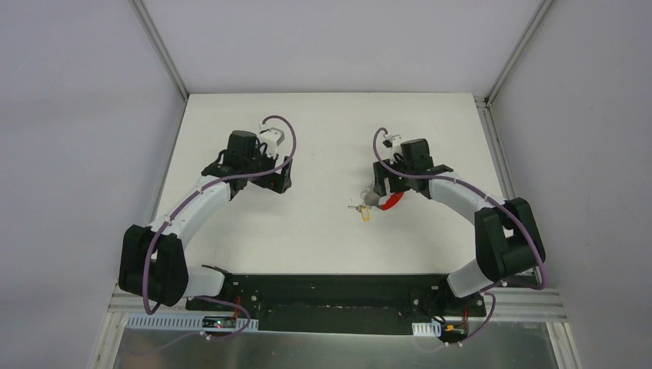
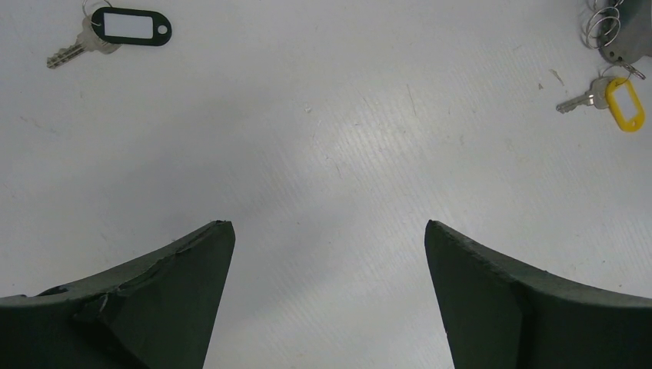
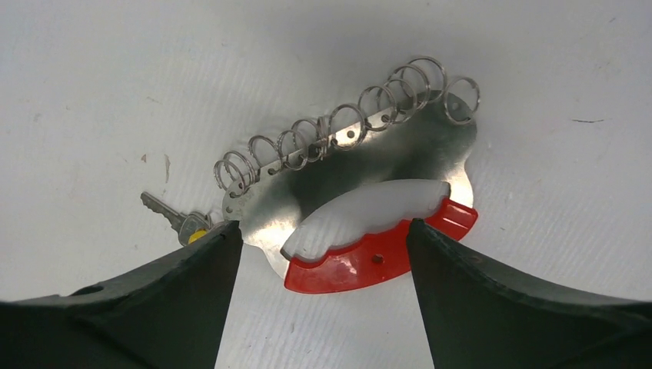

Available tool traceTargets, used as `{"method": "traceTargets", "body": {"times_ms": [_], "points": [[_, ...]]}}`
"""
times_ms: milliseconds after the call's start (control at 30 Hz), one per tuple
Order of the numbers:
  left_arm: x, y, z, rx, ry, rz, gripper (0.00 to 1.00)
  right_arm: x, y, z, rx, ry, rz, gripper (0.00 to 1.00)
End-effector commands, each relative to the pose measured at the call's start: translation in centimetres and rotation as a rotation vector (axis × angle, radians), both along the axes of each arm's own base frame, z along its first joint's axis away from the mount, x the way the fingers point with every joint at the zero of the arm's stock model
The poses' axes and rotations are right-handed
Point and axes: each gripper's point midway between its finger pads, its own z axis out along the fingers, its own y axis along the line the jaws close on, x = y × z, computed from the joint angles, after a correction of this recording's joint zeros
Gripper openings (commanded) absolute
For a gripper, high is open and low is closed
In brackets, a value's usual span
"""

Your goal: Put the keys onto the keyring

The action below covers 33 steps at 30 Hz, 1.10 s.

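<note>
- Right gripper (image 3: 323, 227): jaws stand wide, with the fingers over the keyring (image 3: 361, 165). Nothing is visibly clamped.
- Keyring lies flat on the white table (image 1: 323, 138), directly under and ahead of the right fingertips.
- The red band (image 3: 361, 265) is the part of the keyring nearest the gripper. Most of it sits in the gap between the fingers, and one end passes under a finger.
- Cannot tell whether either finger touches the band or the metal plate (image 3: 430, 150).
- The row of wire loops (image 3: 346, 127) runs along the keyring's far edge, beyond the fingertips.
- Yellow-tagged key (image 2: 598, 96): on the table just beside one end of the keyring's loop row. In the right wrist view a finger partly hides it, with only the blade and a bit of yellow showing.
- Black-tagged key (image 2: 104, 37): loose and flat on the table, well apart from the keyring, at the opposite top corner of the left wrist view.
- Left gripper (image 2: 327, 227): jaws fully spread and holding nothing, with bare table between the fingers.
- The left gripper is well apart from the keyring. Both keys lie ahead of its fingertips, off to either side.
</note>
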Motion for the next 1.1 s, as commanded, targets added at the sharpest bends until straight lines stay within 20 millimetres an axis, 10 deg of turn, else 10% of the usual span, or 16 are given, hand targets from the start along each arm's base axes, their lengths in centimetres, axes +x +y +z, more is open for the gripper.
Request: {"method": "traceTargets", "body": {"times_ms": [0,533,1067], "points": [[0.4,-0.2,0.2,-0.003,-0.006,0.014,0.99,0.7,1.6,0.7,-0.038,-0.041,0.059,0.79],[0.4,0.3,1.3,0.023,-0.025,0.017,0.94,1.6,6.1,-0.4,-0.111,-0.023,0.247,0.46],[0.4,0.3,1.7,0.021,-0.038,0.009,0.92,-0.5,7.0,-2.3,-0.108,0.077,0.333,0.36]]}}
